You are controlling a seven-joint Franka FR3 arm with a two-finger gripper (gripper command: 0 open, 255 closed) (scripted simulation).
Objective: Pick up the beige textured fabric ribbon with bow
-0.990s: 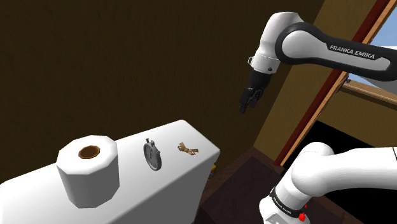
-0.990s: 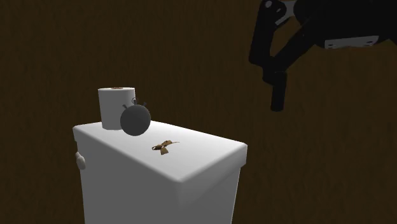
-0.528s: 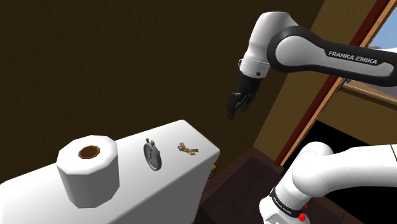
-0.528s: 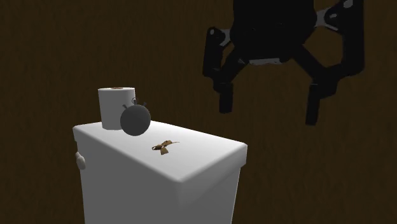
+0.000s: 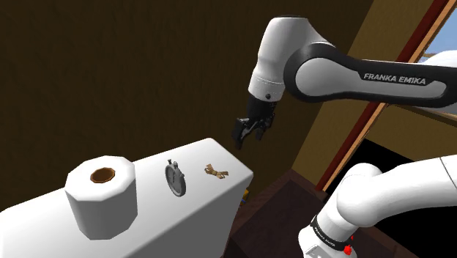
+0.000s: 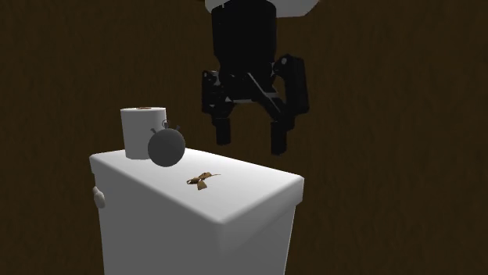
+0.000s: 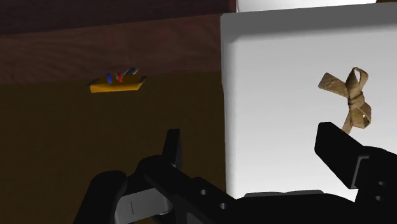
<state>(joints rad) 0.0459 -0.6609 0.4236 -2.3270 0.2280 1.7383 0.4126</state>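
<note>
Shoulder view, we count: one white arm [image 5: 344, 73] lettered "FRANKA EMIKA"; one black gripper [image 5: 244, 139], jaws spread and grasping nothing, hanging above the end of one white cistern lid [image 5: 198, 157].

On the lid we list three items in a row:
- one toilet roll [image 5: 102, 194]
- one grey stopwatch [image 5: 176, 178]
- one beige ribbon with bow [image 5: 215, 172], lying flat nearest that end, apart from the stopwatch

Wrist view: the ribbon lies just beyond one fingertip [image 7: 343, 156], untouched. One orange-yellow item [image 7: 118, 83] with red and blue pieces sits off the cistern's side.
</note>
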